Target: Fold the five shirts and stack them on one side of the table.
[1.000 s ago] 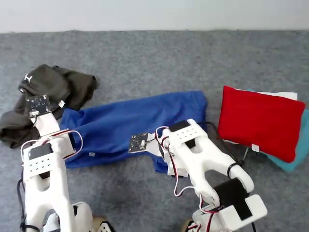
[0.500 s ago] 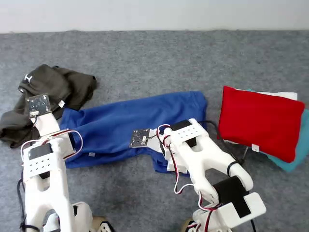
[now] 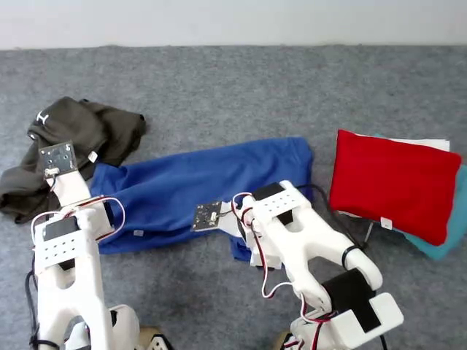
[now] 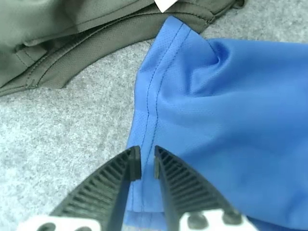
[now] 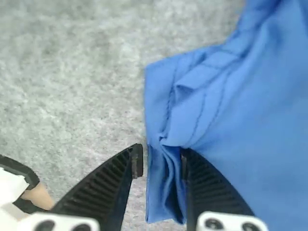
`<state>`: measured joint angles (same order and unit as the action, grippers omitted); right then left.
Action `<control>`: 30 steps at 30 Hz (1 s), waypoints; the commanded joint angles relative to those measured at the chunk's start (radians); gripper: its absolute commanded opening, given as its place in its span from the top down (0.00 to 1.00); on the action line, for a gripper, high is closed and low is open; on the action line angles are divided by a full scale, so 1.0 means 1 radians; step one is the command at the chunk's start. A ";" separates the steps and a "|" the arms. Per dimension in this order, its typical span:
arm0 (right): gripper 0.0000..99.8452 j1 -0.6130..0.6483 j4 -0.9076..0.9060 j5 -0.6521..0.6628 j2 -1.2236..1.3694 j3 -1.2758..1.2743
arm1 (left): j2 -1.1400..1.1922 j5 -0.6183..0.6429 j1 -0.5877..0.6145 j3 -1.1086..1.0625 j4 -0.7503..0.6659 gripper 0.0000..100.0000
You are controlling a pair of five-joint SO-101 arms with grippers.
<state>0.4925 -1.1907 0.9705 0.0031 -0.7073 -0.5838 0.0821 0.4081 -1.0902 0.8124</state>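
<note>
Blue mesh shirt [image 5: 240, 96] bunches in soft pleats inside right end effector [image 5: 161, 161]

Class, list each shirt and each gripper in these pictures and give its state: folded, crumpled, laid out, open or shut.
Blue shirt: laid out, gripped at one edge.
Dark shirt: crumpled heap.
Red shirt: folded, lying on the teal one.
Teal shirt: folded, under the red one.
Left gripper: shut on the blue shirt's hem.
Right gripper: part open around bunched blue fabric.

My desk [image 3: 219, 80] has a grey, carpet-like cover. On it the blue shirt [image 3: 211, 179] lies spread out. A crumpled dark shirt [image 3: 80, 135] touches its left end. Right of the blue shirt, near it, sits a folded stack with the red shirt [image 3: 394, 182] on top.
</note>
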 commanded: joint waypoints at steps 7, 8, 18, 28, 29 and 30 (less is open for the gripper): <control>0.89 -0.005 0.056 -0.064 0.030 -0.038 | -0.028 -0.008 0.002 0.010 0.003 0.94; 0.91 -0.007 0.056 -0.068 0.030 -0.038 | -0.028 -0.008 0.002 0.010 0.003 0.94; 0.99 -0.025 0.061 -0.110 0.025 -0.023 | -0.028 -0.006 0.002 0.027 0.003 0.94; 0.99 -0.087 -0.171 -0.144 0.044 0.313 | -0.028 -0.006 0.002 0.042 0.025 0.94; 0.99 -0.088 -0.186 -0.130 0.058 0.351 | -0.028 -0.006 0.002 0.042 0.023 0.94; 0.99 -0.088 -0.202 -0.123 0.081 0.396 | -0.028 -0.006 0.002 0.042 0.023 0.94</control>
<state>0.4173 -1.3395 0.8278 0.0614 -0.4450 -0.5838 0.0806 0.4066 -1.0902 0.8339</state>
